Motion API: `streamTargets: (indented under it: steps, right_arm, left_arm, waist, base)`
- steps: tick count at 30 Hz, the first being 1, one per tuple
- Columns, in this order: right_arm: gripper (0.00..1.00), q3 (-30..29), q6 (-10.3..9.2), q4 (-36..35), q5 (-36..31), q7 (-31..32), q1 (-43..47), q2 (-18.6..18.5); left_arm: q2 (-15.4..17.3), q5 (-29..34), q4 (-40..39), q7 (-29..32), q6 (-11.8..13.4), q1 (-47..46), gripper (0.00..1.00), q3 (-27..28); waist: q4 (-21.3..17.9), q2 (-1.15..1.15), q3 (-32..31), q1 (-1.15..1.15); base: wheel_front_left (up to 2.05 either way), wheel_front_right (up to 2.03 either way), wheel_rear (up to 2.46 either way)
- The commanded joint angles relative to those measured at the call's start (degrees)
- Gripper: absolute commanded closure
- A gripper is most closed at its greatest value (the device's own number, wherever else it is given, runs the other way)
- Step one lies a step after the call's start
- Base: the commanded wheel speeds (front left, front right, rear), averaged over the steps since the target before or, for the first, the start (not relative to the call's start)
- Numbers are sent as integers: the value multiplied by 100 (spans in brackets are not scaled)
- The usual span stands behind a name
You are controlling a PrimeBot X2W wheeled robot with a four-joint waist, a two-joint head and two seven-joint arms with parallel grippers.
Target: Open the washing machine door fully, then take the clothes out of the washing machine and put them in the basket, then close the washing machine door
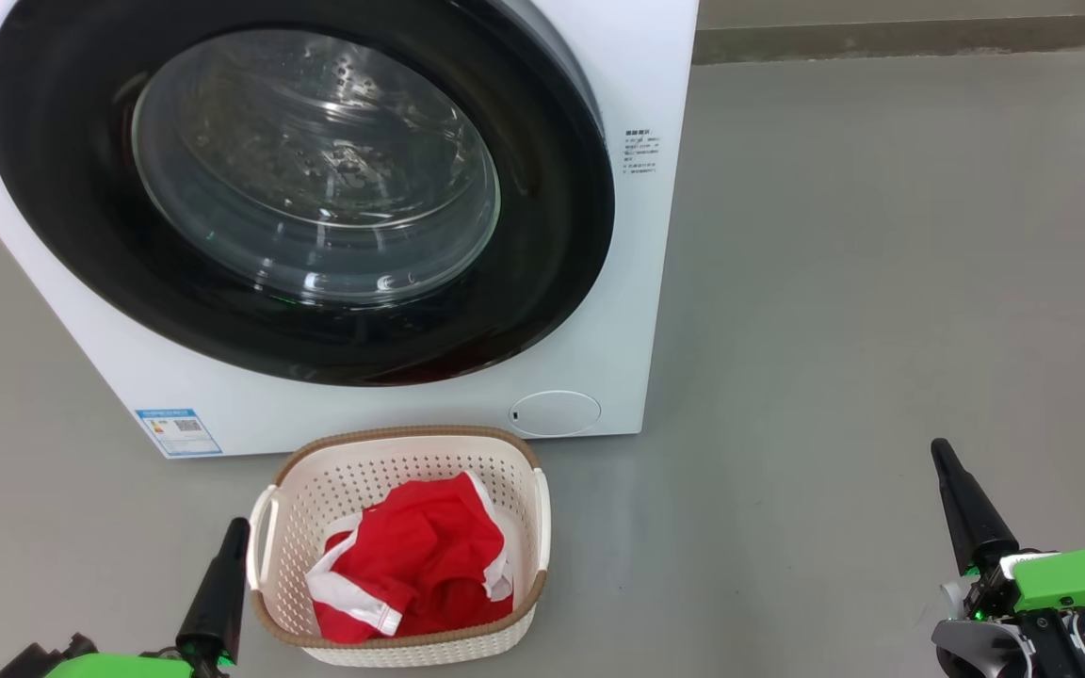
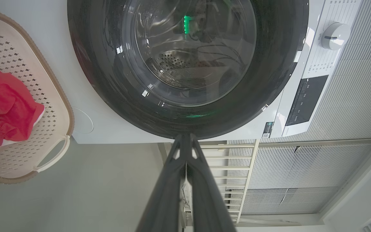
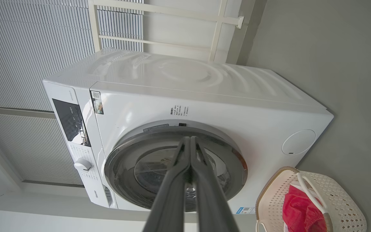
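Head view, nearest: we count two sets of dark fingers at the bottom edge, one per arm, each on a green-cased wrist.
Left fingers (image 1: 220, 589): pressed together with nothing between them, low on the left, tip just beside the basket's left handle; we see no contact.
Right fingers (image 1: 966, 513): also pressed together and holding nothing, low on the right over bare floor (image 1: 882, 282), well apart from basket and machine.
Basket (image 1: 411, 435): one, cream with a brown rim and two white side handles, standing on the floor just before the washing machine, below the door and between us and it.
Clothes (image 1: 420, 556): one crumpled red heap with white trim bands, lying inside the basket; how many garments make it up we cannot tell.
Washing machine (image 1: 660, 282): one white box behind the basket, with one round flap (image 1: 555, 412) low on the right of its front and one blue label (image 1: 177, 431) low on the left.
Washing machine door (image 1: 557, 235): one, shut against the front, black rim around a clear bowl window; through the glass in the left wrist view we see the perforated steel drum (image 2: 172, 61).
Controls: one white knob (image 2: 333, 33) and one dark panel (image 2: 306, 100) along the machine's top strip.
Farthest: ribbed wall panels (image 3: 27, 48) and a white rail frame (image 3: 179, 19) behind the machine.
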Motion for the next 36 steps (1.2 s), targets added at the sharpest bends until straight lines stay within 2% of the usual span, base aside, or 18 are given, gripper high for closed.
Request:
streamTargets:
  steps: [1, 36]
  right_arm:
    - [100, 89, 3, -161, -23, 31, -249, -40]
    - [100, 65, 3, -160, -43, 51, -251, -23]
  left_arm:
    - [41, 9, -119, 27, -40, -232, 100, 205]
    - [30, 22, -119, 40, -40, -233, 100, 221]
  waist:
    - [0, 0, 0, 0]
    - [0, 0, 0, 0]
  base:
    - [0, 0, 0]
    - [0, 0, 0]
